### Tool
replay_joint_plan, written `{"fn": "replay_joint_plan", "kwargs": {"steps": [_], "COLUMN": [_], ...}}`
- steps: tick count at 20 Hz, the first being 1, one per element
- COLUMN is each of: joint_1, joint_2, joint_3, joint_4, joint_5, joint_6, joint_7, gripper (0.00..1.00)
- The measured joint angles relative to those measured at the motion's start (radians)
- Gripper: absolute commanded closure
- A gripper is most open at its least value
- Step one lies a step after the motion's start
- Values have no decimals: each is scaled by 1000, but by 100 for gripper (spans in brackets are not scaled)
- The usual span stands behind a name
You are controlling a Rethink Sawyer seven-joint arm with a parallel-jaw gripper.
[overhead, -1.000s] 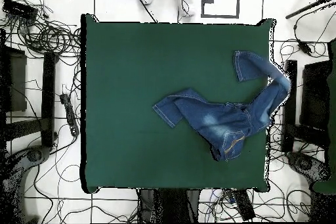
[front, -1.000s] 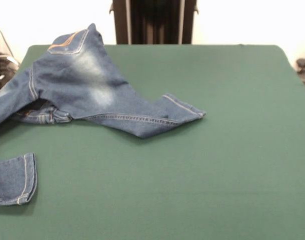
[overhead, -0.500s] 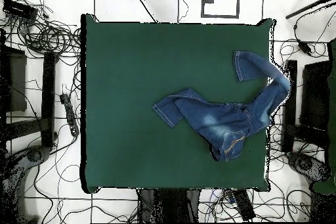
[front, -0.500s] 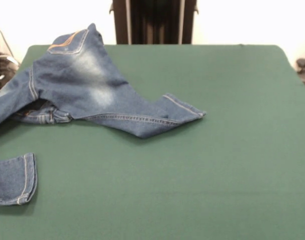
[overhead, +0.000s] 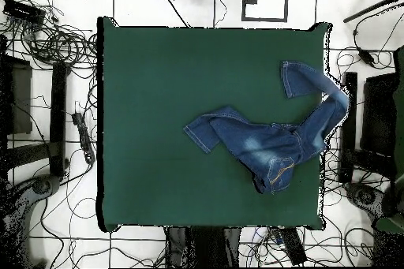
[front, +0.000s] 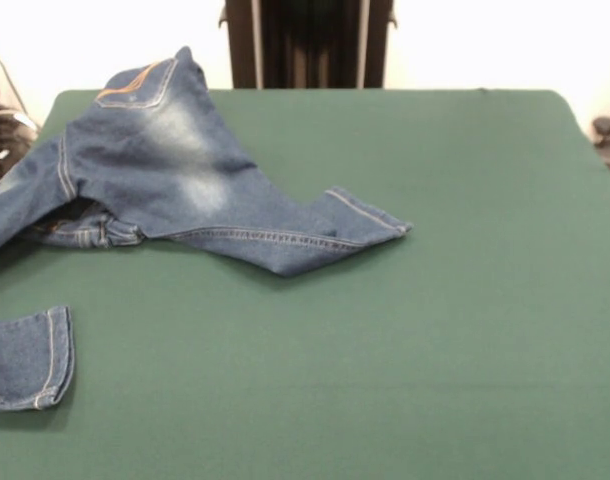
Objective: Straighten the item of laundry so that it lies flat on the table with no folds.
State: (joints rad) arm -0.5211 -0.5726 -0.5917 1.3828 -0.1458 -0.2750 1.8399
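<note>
The item of laundry (front: 175, 170) is a small pair of blue jeans with pale faded patches, lying crumpled at the left of the table (front: 435, 300) in the front view. One leg reaches toward the middle and ends in a hem. The other leg bends off the left edge and comes back on, its hem at the near left. From above, the jeans (overhead: 268, 143) lie by the right edge of the table (overhead: 158, 124), with the waist part bunched and folded. Parts of the robot's dark arms show beside the table in the overhead view.
Cables (overhead: 55, 41) and dark equipment lie on the floor around the table in the overhead view. The robot's dark pedestal (front: 307, 42) stands behind the far edge.
The jeans have not moved. A person's feet at the top edge of the overhead view have gone out of sight.
</note>
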Motion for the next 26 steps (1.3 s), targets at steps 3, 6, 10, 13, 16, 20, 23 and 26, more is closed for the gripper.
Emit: {"fn": "replay_joint_plan", "kwargs": {"steps": [3, 6, 10, 13, 16, 20, 23, 26], "joint_1": [24, 69, 116, 153, 182, 210, 235, 248], "joint_2": [20, 70, 124, 161, 190, 217, 241, 252], "joint_3": [-35, -99, -152, -181, -201, -220, -238, -247], "joint_4": [24, 64, 104, 138, 170, 206, 239, 259], "joint_5": [65, 197, 329, 420, 493, 575, 649, 696], "joint_6": [-20, -55, -84, -105, -112, -113, -112, -112], "joint_7": [0, 0, 0, 0, 0, 0, 0, 0], "gripper": [0, 0, 0, 0, 0, 0, 0, 0]}}
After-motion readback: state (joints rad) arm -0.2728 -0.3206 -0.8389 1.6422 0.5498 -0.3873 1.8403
